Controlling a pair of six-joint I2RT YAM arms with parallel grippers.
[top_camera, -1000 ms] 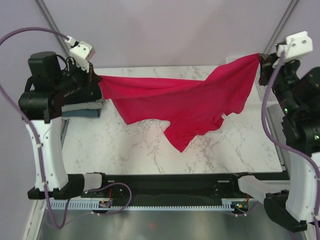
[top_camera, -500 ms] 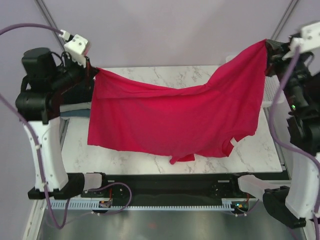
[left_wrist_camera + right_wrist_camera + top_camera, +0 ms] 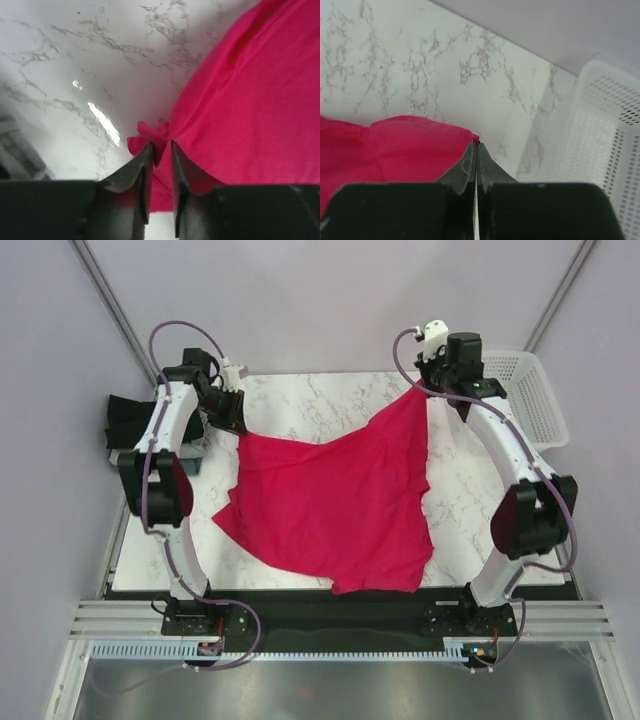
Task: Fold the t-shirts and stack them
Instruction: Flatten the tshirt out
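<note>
The crimson-red t-shirt (image 3: 340, 500) lies spread over the middle of the marble table (image 3: 470, 510), its front hem near the table's near edge. My left gripper (image 3: 232, 412) is low at the shirt's far left corner. In the left wrist view its jaws (image 3: 161, 145) stand slightly apart, with a bunched bit of red cloth (image 3: 250, 110) loose between the tips. My right gripper (image 3: 427, 390) holds the far right corner well above the table. In the right wrist view it (image 3: 476, 144) is shut on the red edge (image 3: 395, 145). A black folded t-shirt (image 3: 125, 420) tops a pile at the far left.
A white plastic mesh basket (image 3: 525, 390) stands at the far right, just beside my right gripper, and shows in the right wrist view (image 3: 610, 135). Both arms reach over the table's sides toward the back. Bare marble (image 3: 330, 400) shows between the grippers.
Both arms swung down and away, from holding the shirt stretched in the air to laying it on the table. The left jaws have parted; the right stays shut.
</note>
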